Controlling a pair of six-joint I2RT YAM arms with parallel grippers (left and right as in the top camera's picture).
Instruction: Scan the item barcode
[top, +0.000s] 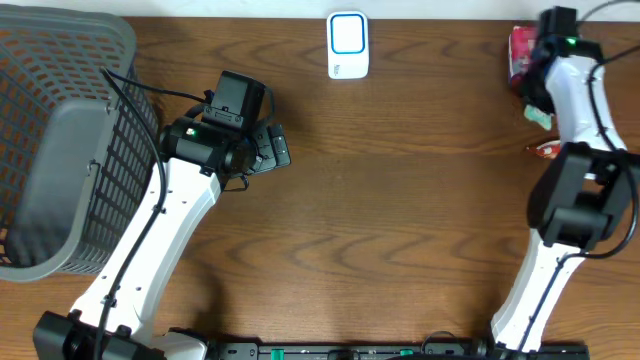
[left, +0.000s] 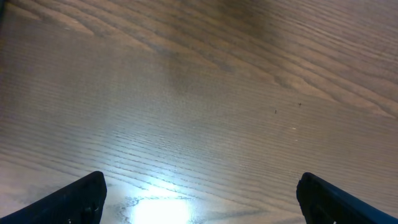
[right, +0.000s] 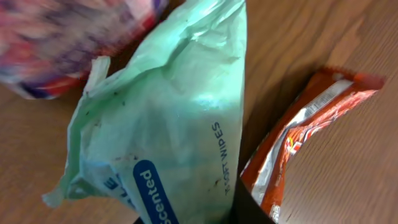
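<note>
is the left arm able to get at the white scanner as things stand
Probably yes: the left tool is open and empty, and only bare table lies between it and the white scanner.

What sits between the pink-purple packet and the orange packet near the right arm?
The green wipes pack lies between the pink-purple packet and the orange packet, clearest in the right wrist view.
</note>
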